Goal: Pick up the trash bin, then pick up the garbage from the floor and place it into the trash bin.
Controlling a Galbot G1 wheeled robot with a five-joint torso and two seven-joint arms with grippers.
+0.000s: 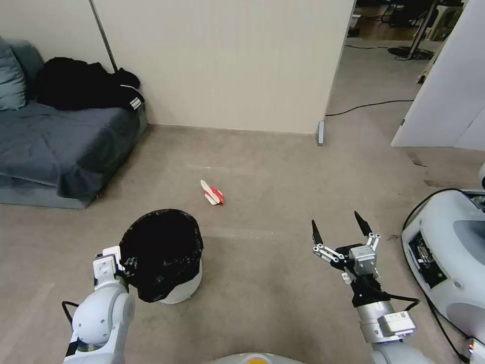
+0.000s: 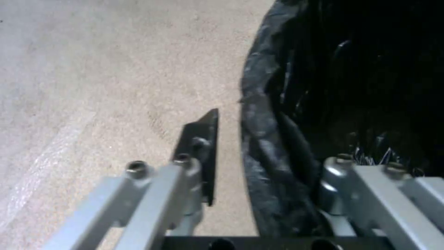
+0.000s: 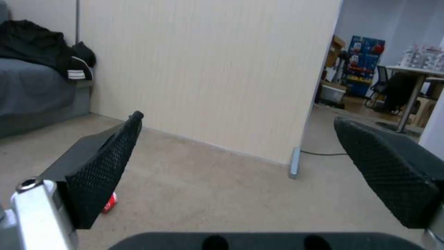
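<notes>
The trash bin (image 1: 179, 288), a white bucket lined with a black bag (image 2: 277, 121), stands on the carpet at lower left. My left gripper (image 1: 113, 259) is at the bin's near-left rim. In the left wrist view the left gripper (image 2: 268, 139) straddles the rim: one finger (image 2: 206, 139) is outside with a thin strip of floor between it and the bag, the other is hidden inside. A red-and-white packet of garbage (image 1: 212, 193) lies on the floor beyond the bin; its red corner (image 3: 109, 203) peeks out behind a finger. My right gripper (image 1: 336, 222) (image 3: 238, 119) hangs open and holds nothing, right of the bin.
A grey sofa (image 1: 60, 136) with dark clothes (image 1: 81, 83) stands at the left. A beige partition wall (image 1: 227, 60) closes the back, with a doorway and a floor cable (image 1: 369, 106) to its right. A white machine base (image 1: 449, 253) sits close on the right.
</notes>
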